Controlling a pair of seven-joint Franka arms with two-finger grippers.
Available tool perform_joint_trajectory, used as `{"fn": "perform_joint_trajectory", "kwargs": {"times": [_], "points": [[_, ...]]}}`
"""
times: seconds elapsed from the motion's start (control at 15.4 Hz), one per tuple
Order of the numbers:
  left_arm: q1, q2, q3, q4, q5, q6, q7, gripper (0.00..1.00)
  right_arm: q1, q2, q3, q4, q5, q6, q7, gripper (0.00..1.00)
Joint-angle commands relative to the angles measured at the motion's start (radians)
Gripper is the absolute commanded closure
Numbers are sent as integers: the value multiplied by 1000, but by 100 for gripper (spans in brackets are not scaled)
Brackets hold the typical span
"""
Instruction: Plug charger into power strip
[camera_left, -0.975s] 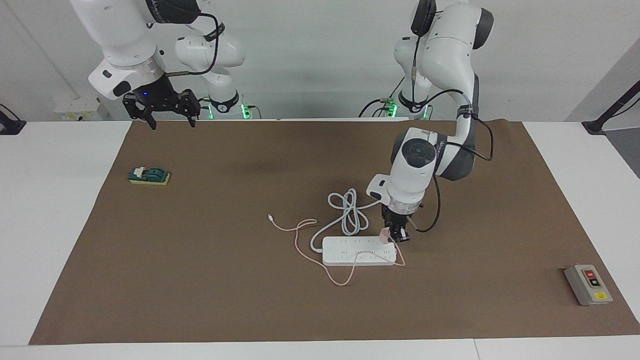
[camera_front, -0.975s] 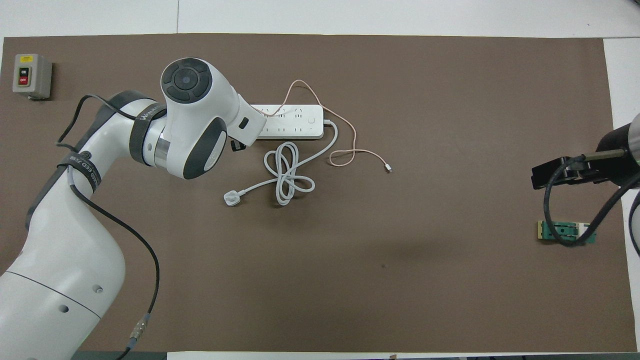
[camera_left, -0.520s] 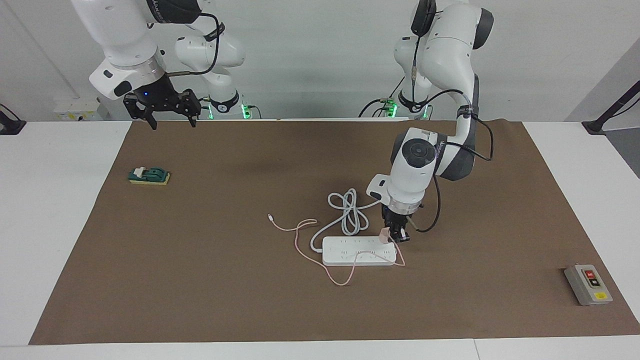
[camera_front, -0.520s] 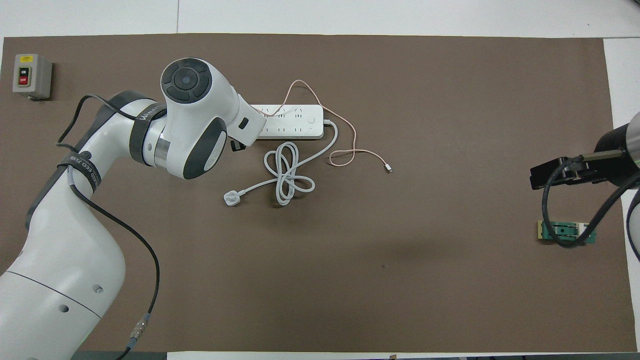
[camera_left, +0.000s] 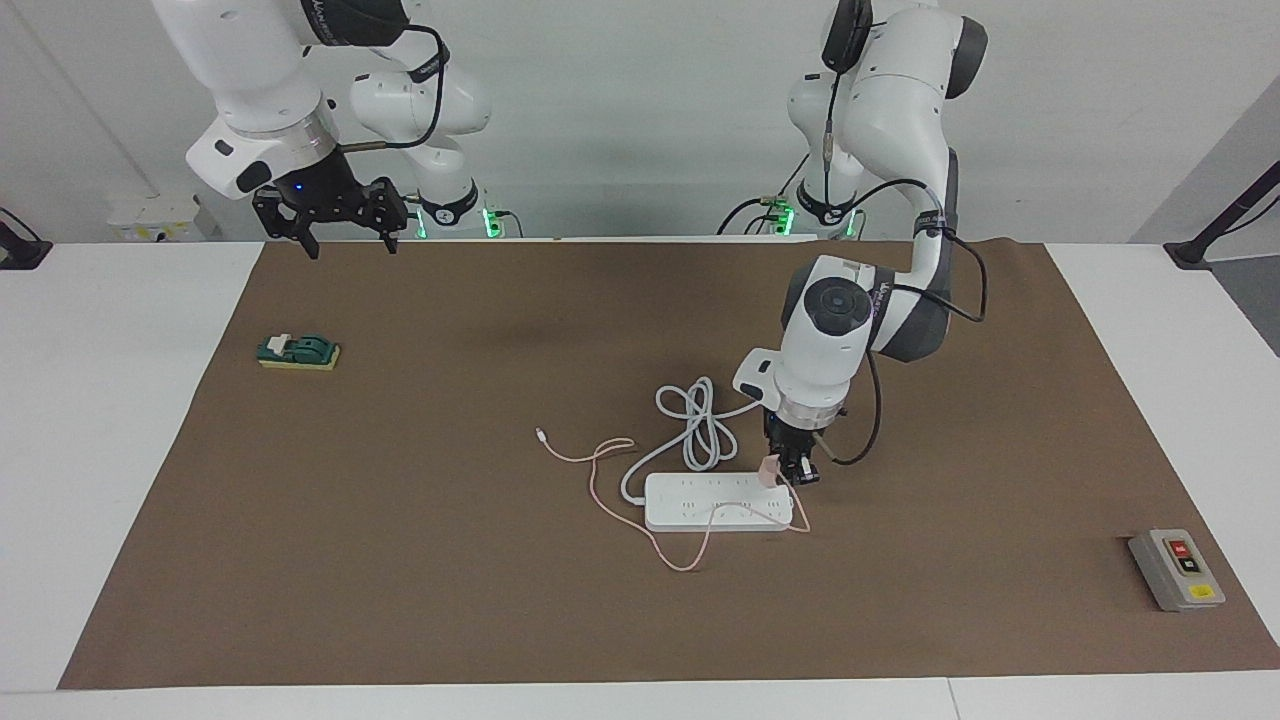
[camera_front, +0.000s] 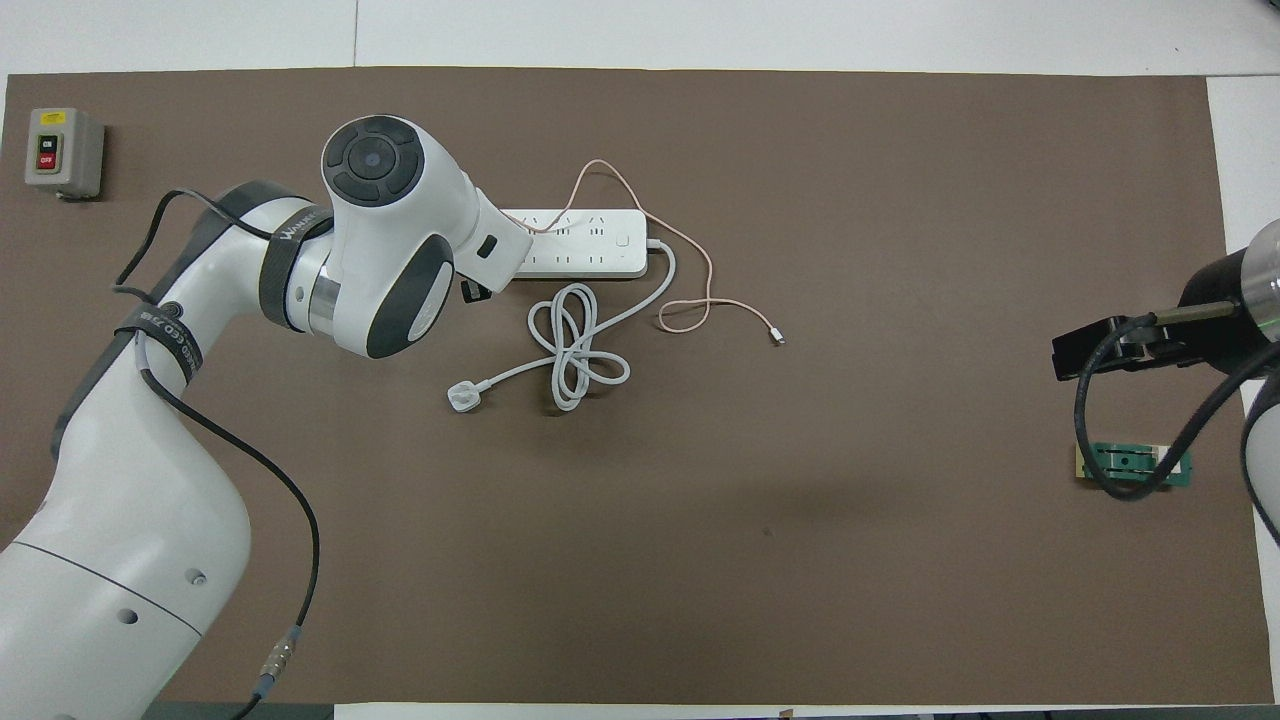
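Observation:
The white power strip (camera_left: 716, 502) lies flat mid-mat, also in the overhead view (camera_front: 585, 243), its thick white cord (camera_left: 700, 425) coiled nearer the robots. My left gripper (camera_left: 789, 474) points down at the strip's end toward the left arm's end of the table and is shut on the pale-pink charger (camera_left: 768, 470), which sits against the strip's top edge. The thin pink cable (camera_left: 640, 520) trails across the strip and loops onto the mat. In the overhead view the left arm hides the charger. My right gripper (camera_left: 344, 238) hangs open and empty, high over the middle of the mat's right arm end.
A green and yellow block (camera_left: 298, 352) lies toward the right arm's end. A grey button box (camera_left: 1176, 569) sits at the mat's corner toward the left arm's end, far from the robots. The white three-pin plug (camera_front: 462, 397) lies nearer the robots than the strip.
The right gripper has drifted slightly toward the table's middle, still raised. The left gripper and charger have stayed at the strip's end.

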Motion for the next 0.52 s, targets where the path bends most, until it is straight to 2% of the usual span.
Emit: {"fn": "perform_joint_trajectory", "kwargs": {"times": [0.0,0.45], "points": [[0,48,-10,6,-17,1,13,100,-8,-23,5,-21,18,-6,-24,0],[-5,49,-9,44,-17,-24,13,100,-18,-23,3,-21,18,-6,-22,0]]}}
